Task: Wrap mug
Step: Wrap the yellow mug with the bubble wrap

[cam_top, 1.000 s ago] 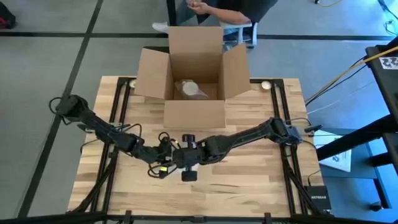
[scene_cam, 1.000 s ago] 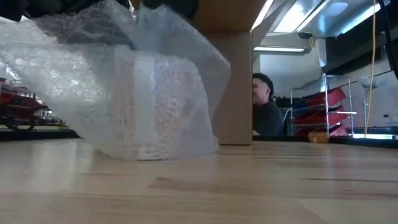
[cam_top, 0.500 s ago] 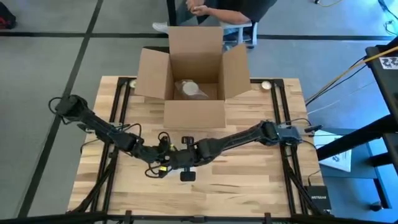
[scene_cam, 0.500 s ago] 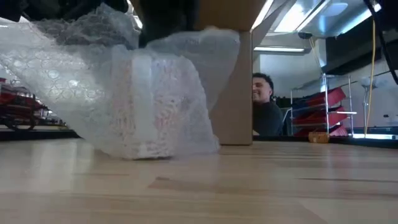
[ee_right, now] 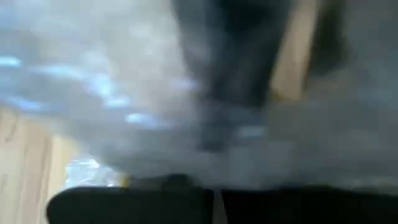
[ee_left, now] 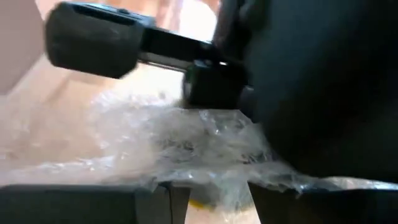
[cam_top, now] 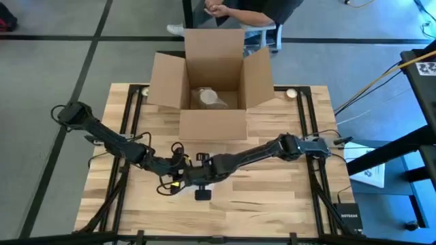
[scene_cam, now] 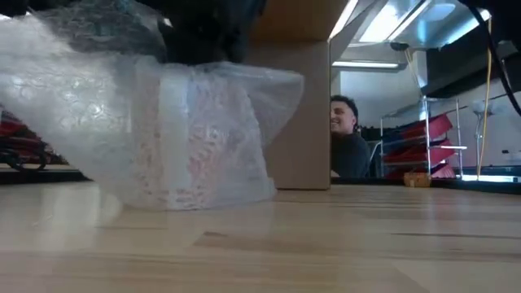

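Observation:
The mug (scene_cam: 203,138) shows as a pale upright shape inside a clear bubble wrap (scene_cam: 98,106) bundle whose bottom rests on the wooden table (cam_top: 272,197). In the high view both arms hide the bundle. My left gripper (cam_top: 174,173) comes in from the table's left and my right gripper (cam_top: 197,178) from the right. They meet over the wrap near the table's middle. In the left wrist view my left gripper (ee_left: 217,199) is partly open at the wrap. In the right wrist view my right gripper (ee_right: 214,199) looks shut, with wrap right before it. My left gripper has its two fingers apart at the bubble wrap (ee_left: 211,180); how many layers, if any, are between them I cannot tell. It comes from the table's left, slanting down, at the bundle's top. My right gripper is shut at the wrap's upper flap (scene_cam: 269,77), coming from the table's right. Blur hides the exact place of contact.
An open cardboard box (cam_top: 212,122) stands at the table's far middle with a wrapped item (cam_top: 208,96) inside. A person (scene_cam: 346,138) sits beyond the far edge. Bare table lies on the near right and near left.
My right gripper has gone toward the table's left, drawing the wrap's upper right flap over and down across the mug. The bundle has shifted a little to the left on the table. My left gripper has also moved slightly left.

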